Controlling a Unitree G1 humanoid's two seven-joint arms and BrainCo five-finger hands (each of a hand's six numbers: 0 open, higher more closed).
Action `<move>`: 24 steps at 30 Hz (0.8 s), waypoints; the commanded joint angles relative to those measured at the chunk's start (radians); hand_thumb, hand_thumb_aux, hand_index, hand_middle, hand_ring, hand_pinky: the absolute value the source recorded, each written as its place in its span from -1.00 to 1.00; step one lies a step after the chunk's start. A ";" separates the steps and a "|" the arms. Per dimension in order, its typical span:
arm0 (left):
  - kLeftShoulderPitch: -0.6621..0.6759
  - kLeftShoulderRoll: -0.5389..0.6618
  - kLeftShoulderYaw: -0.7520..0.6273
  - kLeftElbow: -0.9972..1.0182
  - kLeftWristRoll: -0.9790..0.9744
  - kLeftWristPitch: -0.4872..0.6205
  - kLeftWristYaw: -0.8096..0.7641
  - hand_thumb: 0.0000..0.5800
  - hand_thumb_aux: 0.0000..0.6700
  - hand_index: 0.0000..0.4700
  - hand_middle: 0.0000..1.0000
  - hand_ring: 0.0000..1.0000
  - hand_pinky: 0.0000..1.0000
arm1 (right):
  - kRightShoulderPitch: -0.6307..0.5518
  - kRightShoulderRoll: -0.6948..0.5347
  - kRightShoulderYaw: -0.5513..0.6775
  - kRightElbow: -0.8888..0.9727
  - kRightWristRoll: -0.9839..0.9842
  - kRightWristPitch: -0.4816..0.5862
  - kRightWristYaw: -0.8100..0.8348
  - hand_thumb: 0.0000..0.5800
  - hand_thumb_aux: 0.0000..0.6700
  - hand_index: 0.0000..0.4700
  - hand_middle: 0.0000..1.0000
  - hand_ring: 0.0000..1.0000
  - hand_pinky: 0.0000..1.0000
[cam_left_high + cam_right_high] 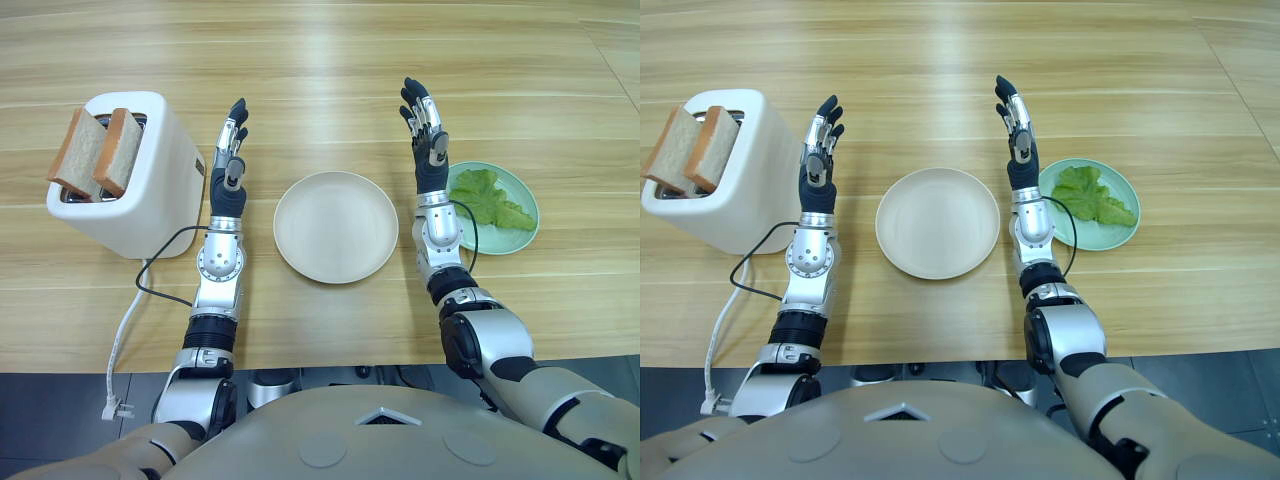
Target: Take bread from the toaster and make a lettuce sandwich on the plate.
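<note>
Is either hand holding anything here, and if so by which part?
Nothing is held. The left hand beside the toaster and the right hand by the lettuce are both open.

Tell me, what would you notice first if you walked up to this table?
The white toaster at the far left catches the eye first, with two slices of bread sticking up out of it. Next come the left robot hand beside the toaster and the right robot hand beside the green plate of lettuce, both open with fingers pointing away. Between them sits a round beige plate.
</note>
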 commanded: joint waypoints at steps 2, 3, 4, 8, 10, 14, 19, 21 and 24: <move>0.009 0.000 -0.002 0.000 0.004 0.004 -0.001 -1.00 -1.00 -1.00 -1.00 -1.00 -1.00 | 0.002 0.004 -0.010 -0.018 0.024 -0.019 0.020 -1.00 -1.00 -1.00 -1.00 -1.00 -1.00; 0.009 0.000 -0.002 -0.001 0.004 0.004 -0.001 -1.00 -1.00 -1.00 -1.00 -1.00 -1.00 | 0.003 0.005 -0.010 -0.020 0.027 -0.020 0.022 -1.00 -1.00 -1.00 -1.00 -1.00 -1.00; 0.010 0.001 -0.001 -0.001 0.003 0.004 -0.001 -1.00 -1.00 -1.00 -1.00 -1.00 -1.00 | 0.004 0.005 -0.010 -0.021 0.029 -0.021 0.025 -1.00 -1.00 -1.00 -1.00 -1.00 -1.00; 0.011 0.002 -0.001 -0.002 0.002 0.004 -0.002 -1.00 -1.00 -1.00 -1.00 -1.00 -1.00 | 0.004 0.006 -0.010 -0.020 0.037 -0.025 0.032 -1.00 -1.00 -1.00 -1.00 -1.00 -1.00; 0.011 0.002 0.000 -0.002 0.001 0.003 -0.002 -1.00 -1.00 -1.00 -1.00 -1.00 -1.00 | 0.004 0.005 -0.009 -0.020 0.035 -0.024 0.030 -1.00 -1.00 -1.00 -1.00 -1.00 -1.00; 0.011 0.002 -0.001 -0.003 0.000 0.002 -0.004 -1.00 -1.00 -1.00 -1.00 -1.00 -1.00 | 0.005 0.004 -0.008 -0.020 0.034 -0.023 0.027 -1.00 -1.00 -1.00 -1.00 -1.00 -1.00; 0.011 0.001 -0.001 -0.004 -0.003 0.003 -0.005 -1.00 -1.00 -1.00 -1.00 -1.00 -1.00 | 0.006 0.009 -0.010 -0.025 0.049 -0.032 0.042 -1.00 -1.00 -1.00 -1.00 -1.00 -1.00; 0.011 0.001 0.000 -0.004 -0.004 0.002 -0.005 -1.00 -1.00 -1.00 -1.00 -1.00 -1.00 | 0.009 0.013 -0.011 -0.031 0.063 -0.039 0.055 -1.00 -1.00 -1.00 -1.00 -1.00 -1.00; 0.010 0.001 -0.001 -0.004 -0.005 0.001 -0.006 -1.00 -1.00 -1.00 -1.00 -1.00 -1.00 | 0.010 0.014 -0.011 -0.033 0.067 -0.042 0.062 -1.00 -1.00 -1.00 -1.00 -1.00 -1.00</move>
